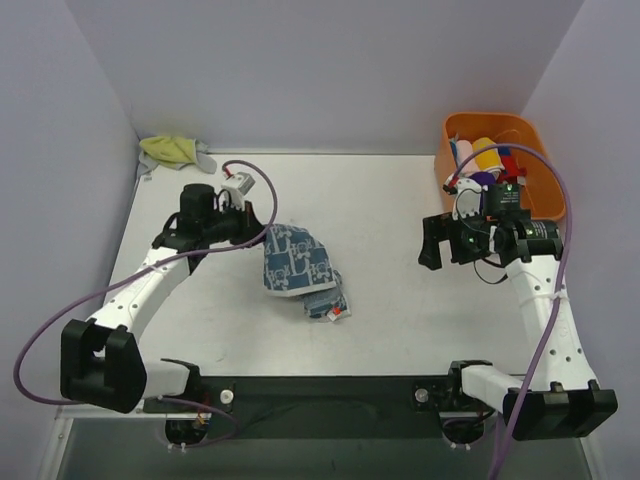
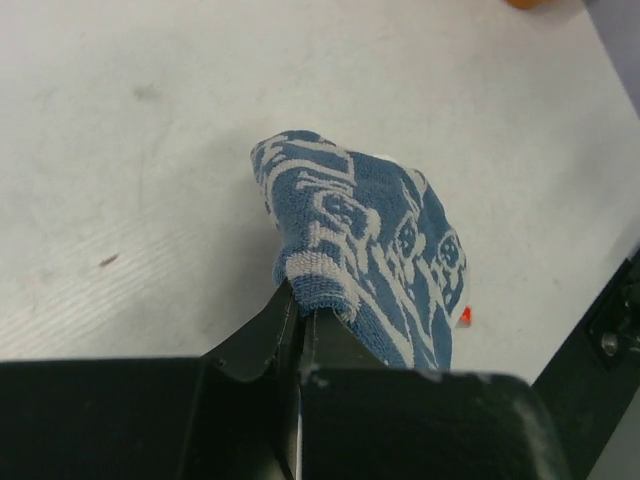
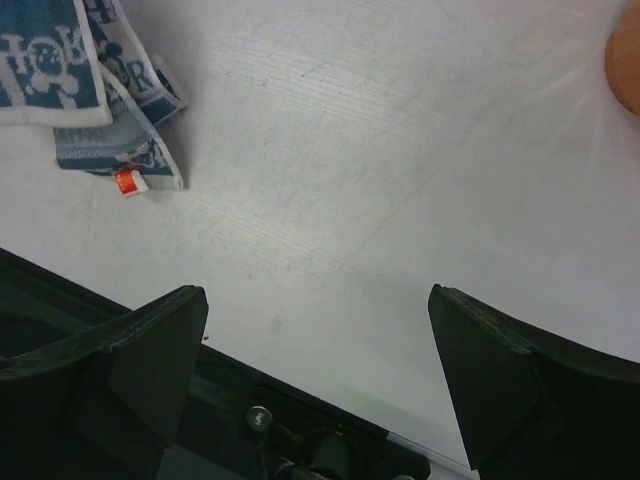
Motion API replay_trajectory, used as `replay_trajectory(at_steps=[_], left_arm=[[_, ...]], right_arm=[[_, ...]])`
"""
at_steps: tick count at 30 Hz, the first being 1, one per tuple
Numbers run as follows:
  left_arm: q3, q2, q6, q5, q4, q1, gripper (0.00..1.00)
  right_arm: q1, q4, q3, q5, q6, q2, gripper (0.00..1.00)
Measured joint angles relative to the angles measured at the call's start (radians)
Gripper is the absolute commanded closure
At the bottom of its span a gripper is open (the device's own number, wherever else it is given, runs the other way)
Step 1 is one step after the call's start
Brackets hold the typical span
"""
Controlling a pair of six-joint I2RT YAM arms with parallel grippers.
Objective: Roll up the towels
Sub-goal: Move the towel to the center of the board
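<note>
On the white tabletop (image 1: 400,200), near its middle, a blue-and-white patterned towel (image 1: 297,262) is seen pinched at one edge by the left gripper (image 1: 256,228), whose jaws are closed tight on the cloth. In the left wrist view, the towel's hemmed edge is shown clamped between the black fingertips (image 2: 270,335). It appears raised off the surface at that point, with the rest of the fabric draped down and away toward the table. The towel's near end is bunched in loose folds on the tabletop, where a small red tag (image 1: 339,313) is visible at the corner nearest the arm bases.

The right gripper (image 1: 438,245) is held over bare table to the right of the towel and well apart from it, with its jaws spread wide and nothing between them. In the right wrist view its two fingers (image 3: 150,350) are seen framing bare surface, with the folded end of the towel and the tag at upper left.

A second towel (image 1: 172,150), pale yellow-green, is crumpled at the far left corner against the wall. An orange plastic basket (image 1: 447,150) filled with assorted coloured items is placed at the far right corner, just behind the right wrist.
</note>
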Motion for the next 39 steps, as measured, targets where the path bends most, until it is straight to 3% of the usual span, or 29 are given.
replay_trajectory(at_steps=[2, 3, 6, 7, 10, 13, 14, 20, 23, 30, 39], left_arm=[[-0.074, 0.003, 0.025, 0.005, -0.003, 0.1, 0.98], [-0.092, 0.011, 0.046, 0.005, -0.01, 0.146, 0.67], [-0.098, 0.07, 0.131, 0.03, -0.032, 0.282, 0.07], [-0.09, 0.098, 0.156, 0.044, -0.048, 0.323, 0.03], [-0.042, 0.19, 0.221, 0.119, -0.132, 0.424, 0.03], [-0.002, 0.214, 0.293, 0.18, -0.205, 0.457, 0.03], [0.008, 0.207, 0.326, 0.199, -0.225, 0.451, 0.05], [0.018, 0.106, 0.531, 0.209, -0.325, 0.323, 0.24], [0.015, 0.063, 0.583, 0.23, -0.343, 0.287, 0.28], [-0.077, -0.017, 0.591, 0.283, -0.32, 0.365, 0.19], [-0.198, -0.178, 0.708, 0.345, -0.311, 0.391, 0.12]], right_arm=[[0.0, -0.003, -0.001, -0.021, -0.002, 0.012, 0.0], [0.001, -0.003, -0.003, -0.037, -0.002, 0.017, 0.0], [0.008, 0.022, -0.044, -0.098, 0.002, 0.023, 0.01], [0.014, 0.027, -0.065, -0.117, 0.005, 0.027, 0.03], [0.037, 0.043, -0.121, -0.179, 0.013, 0.065, 0.22], [0.079, 0.076, -0.161, -0.246, 0.027, 0.142, 0.43], [0.096, 0.093, -0.171, -0.264, 0.037, 0.169, 0.44], [0.261, 0.224, -0.191, -0.316, 0.122, 0.299, 0.47], [0.365, 0.319, -0.19, -0.315, 0.19, 0.364, 0.48], [0.589, 0.527, -0.089, -0.222, 0.333, 0.619, 0.46], [0.688, 0.636, 0.058, -0.072, 0.465, 0.874, 0.37]])
